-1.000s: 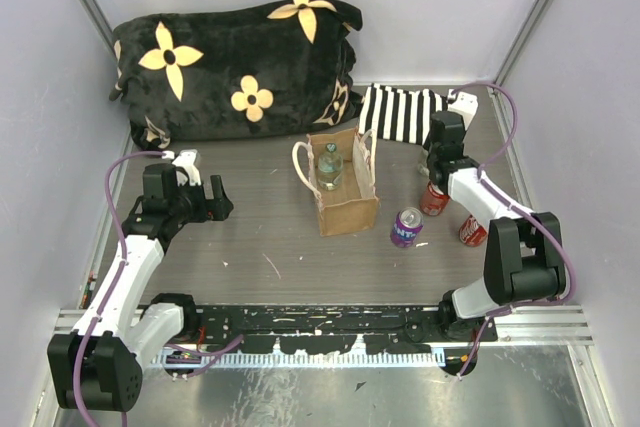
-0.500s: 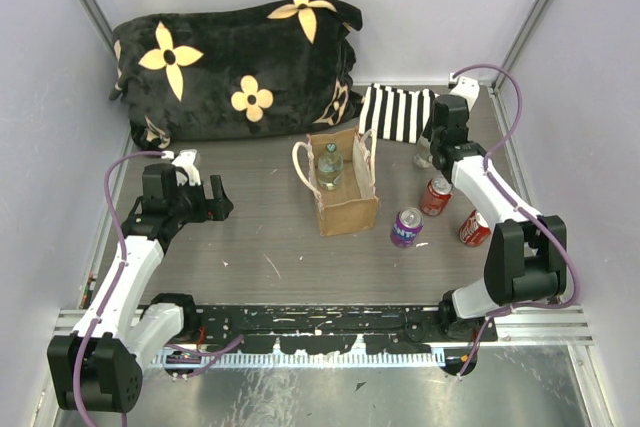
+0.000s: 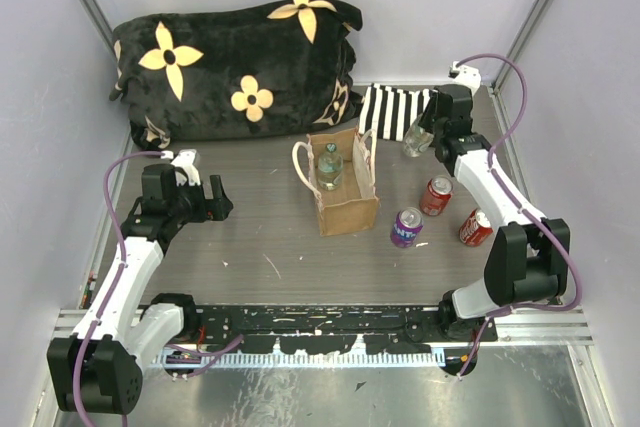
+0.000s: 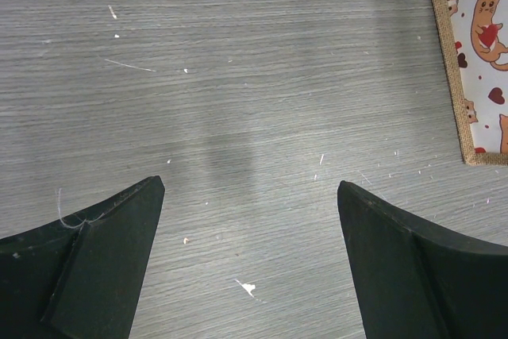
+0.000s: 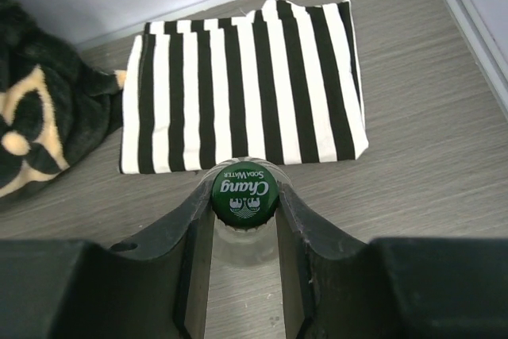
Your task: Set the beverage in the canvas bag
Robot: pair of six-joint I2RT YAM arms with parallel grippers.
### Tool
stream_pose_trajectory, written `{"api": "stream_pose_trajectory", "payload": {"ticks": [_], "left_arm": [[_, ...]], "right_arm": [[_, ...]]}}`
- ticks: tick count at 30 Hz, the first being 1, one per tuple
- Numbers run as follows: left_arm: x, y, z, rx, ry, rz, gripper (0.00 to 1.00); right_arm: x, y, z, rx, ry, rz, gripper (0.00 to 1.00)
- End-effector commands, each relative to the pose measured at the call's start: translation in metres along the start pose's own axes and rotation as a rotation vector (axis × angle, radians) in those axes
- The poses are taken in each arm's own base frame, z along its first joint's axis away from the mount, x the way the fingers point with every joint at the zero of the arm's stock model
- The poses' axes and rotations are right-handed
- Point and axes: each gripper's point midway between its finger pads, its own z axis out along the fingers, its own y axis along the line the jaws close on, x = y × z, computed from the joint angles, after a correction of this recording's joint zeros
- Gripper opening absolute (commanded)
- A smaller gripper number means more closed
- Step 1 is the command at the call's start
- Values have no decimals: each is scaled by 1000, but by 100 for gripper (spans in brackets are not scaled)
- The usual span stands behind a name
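Beverage, the clear glass green-capped bottle point(image 5: 244, 194): where was it? — Desk
Nearest, the left gripper point(image 4: 250, 196) gaped empty over the grey wood-grain table point(image 4: 238, 77). The boxy tan burlap canvas bag point(image 3: 350, 215) stood mid-table; beyond and right of it, the right gripper point(image 3: 428, 127) clenched the bottle's neck, cap up. — Field

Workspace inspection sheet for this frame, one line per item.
surface: grey wood-grain tabletop, white flecks and scratches.
job's things: canvas bag upright mid-table, second bottle inside it; green-capped bottle gripped beside the striped cloth.
clutter: red can and purple can upright; another red can looks tipped over; flowered black blanket at the back.
grippers: left gripper open over bare table; right gripper shut on the green-capped bottle's neck.
cables: purple cables loop along both arms, touching no objects.
surroundings: pale walls, metal rail at near edge.
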Motion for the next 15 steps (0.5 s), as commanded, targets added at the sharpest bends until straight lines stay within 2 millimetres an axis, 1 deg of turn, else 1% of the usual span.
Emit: {"api": "stream_pose_trajectory", "payload": {"ticks": [1, 10, 11, 15], "left_arm": [[5, -2, -2, 13, 3, -7, 98], [6, -1, -2, 12, 4, -9, 98], [6, -2, -2, 13, 4, -8, 98], [6, -1, -2, 12, 5, -11, 98]], "right_arm": [[-129, 37, -47, -165, -342, 143, 1], [-142, 65, -59, -255, -367, 144, 1], [-144, 74, -63, -297, -367, 137, 1], [-156, 89, -73, -341, -396, 142, 1]]}}
